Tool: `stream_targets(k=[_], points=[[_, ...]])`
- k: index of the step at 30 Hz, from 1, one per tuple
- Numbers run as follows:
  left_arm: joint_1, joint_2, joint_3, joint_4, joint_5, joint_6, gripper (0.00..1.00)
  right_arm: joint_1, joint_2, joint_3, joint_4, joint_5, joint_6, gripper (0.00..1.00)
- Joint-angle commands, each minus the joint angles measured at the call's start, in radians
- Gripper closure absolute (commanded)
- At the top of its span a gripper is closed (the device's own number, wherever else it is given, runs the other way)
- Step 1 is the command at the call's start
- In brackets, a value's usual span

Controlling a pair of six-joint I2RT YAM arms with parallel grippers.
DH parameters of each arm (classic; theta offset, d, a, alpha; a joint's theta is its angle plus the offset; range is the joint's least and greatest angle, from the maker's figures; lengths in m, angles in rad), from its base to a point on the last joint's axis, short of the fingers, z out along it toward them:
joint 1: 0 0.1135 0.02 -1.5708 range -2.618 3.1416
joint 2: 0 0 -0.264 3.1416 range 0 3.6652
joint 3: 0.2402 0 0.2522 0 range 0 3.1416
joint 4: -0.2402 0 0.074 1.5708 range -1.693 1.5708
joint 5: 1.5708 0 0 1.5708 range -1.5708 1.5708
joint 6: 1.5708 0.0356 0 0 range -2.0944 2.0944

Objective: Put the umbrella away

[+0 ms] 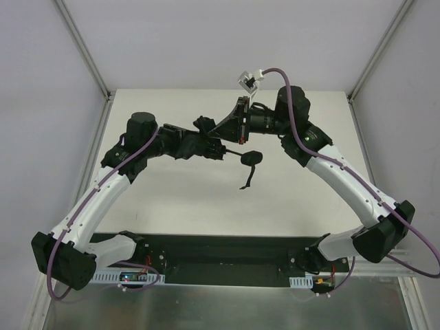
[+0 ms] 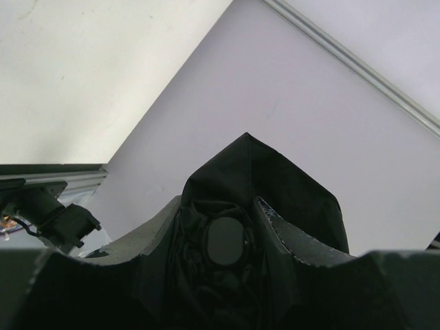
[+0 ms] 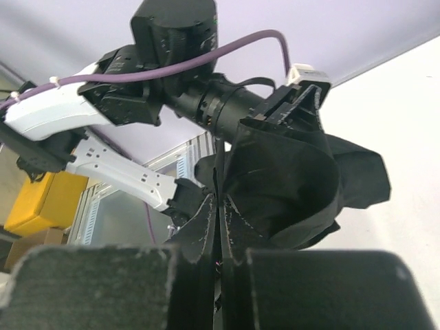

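Observation:
The black umbrella [image 1: 203, 146] hangs in the air above the white table [image 1: 289, 199], held between both arms. Its small handle [image 1: 253, 158] points right on the thin shaft, and the cord loop [image 1: 247, 181] dangles below. My left gripper [image 1: 187, 142] is shut around the bunched canopy; in the left wrist view the fabric [image 2: 275, 185] fills the space between my fingers [image 2: 148, 230]. My right gripper [image 1: 237, 122] is shut on a flap of the canopy; in the right wrist view my gripper [image 3: 221, 230] pinches the thin fabric edge [image 3: 289, 179].
Grey walls with metal frame posts [image 1: 86, 51] enclose the table on three sides. A black base plate [image 1: 227, 251] runs along the near edge. The left arm [image 3: 103, 103] shows in the right wrist view, with a yellow object [image 3: 27, 203] beyond it.

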Motion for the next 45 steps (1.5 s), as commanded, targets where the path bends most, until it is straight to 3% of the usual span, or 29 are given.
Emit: stream_targets(k=[1, 4, 7, 12, 20, 26, 36, 45], points=[[0.005, 0.031, 0.020, -0.069, -0.007, 0.058, 1.00, 0.026, -0.080, 0.082, 0.185, -0.184, -0.029, 1.00], [0.005, 0.047, 0.031, -0.070, 0.018, 0.077, 1.00, 0.025, -0.078, 0.070, 0.180, -0.239, -0.033, 1.00], [0.002, 0.051, 0.060, -0.075, -0.009, 0.136, 1.00, 0.025, -0.045, 0.127, 0.012, -0.220, -0.114, 1.00], [-0.014, 0.062, 0.120, -0.115, -0.065, 0.259, 1.00, 0.026, 0.000, 0.159, -0.162, -0.082, -0.196, 1.00], [-0.017, 0.030, 0.142, -0.173, -0.168, 0.344, 1.00, 0.057, 0.081, 0.226, -0.281, 0.095, -0.263, 1.00], [-0.018, 0.042, 0.134, -0.176, -0.226, 0.380, 1.00, 0.118, 0.127, 0.187, -0.196, 0.170, -0.225, 1.00], [0.032, 0.140, 0.045, -0.100, -0.289, 0.477, 1.00, 0.181, 0.181, -0.039, -0.144, 0.356, -0.423, 1.00], [0.088, 0.359, -0.044, 0.094, -0.131, 0.612, 1.00, 0.197, 0.287, -0.165, -0.035, 0.387, -0.506, 1.00]])
